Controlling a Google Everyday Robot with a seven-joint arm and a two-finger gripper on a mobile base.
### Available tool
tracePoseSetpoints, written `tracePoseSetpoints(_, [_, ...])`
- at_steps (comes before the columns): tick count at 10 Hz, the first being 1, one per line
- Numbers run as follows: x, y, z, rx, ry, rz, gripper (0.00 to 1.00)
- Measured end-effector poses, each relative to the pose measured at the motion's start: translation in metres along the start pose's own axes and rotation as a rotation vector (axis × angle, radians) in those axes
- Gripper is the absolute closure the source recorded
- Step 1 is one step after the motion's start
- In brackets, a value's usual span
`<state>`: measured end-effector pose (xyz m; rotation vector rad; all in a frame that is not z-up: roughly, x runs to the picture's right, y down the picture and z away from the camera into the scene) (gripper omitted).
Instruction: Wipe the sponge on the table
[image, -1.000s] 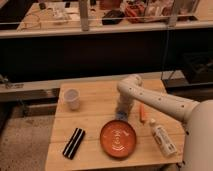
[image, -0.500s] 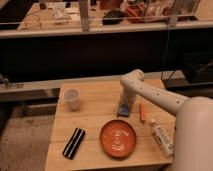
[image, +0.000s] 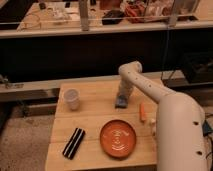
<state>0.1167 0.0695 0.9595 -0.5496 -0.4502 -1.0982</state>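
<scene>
The sponge (image: 120, 104) is a small blue-grey pad lying flat on the light wooden table (image: 95, 117), right of centre toward the far edge. My gripper (image: 122, 100) comes straight down on it from the white arm's elbow above and is shut on the sponge, pressing it against the boards. The gripper covers most of the pad's top. My arm's big white body fills the lower right and hides that corner of the table.
A white cup (image: 72, 98) stands at the far left. An orange plate (image: 119, 138) sits near the front, a black striped block (image: 73, 142) to its left. A slim orange stick (image: 142, 111) lies right of the sponge. A cluttered workbench (image: 110, 20) runs behind.
The gripper with the sponge has slid away from the plate toward the table's far edge, and the arm has swung more into the lower right.
</scene>
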Motion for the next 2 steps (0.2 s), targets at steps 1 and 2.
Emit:
tracePoseSetpoints(1, [-0.006,-0.017,0.002,0.008,-0.007,-0.028,0.62])
tracePoseSetpoints(2, [-0.011,-0.032,0.003,0.017,-0.010,-0.053,0.62])
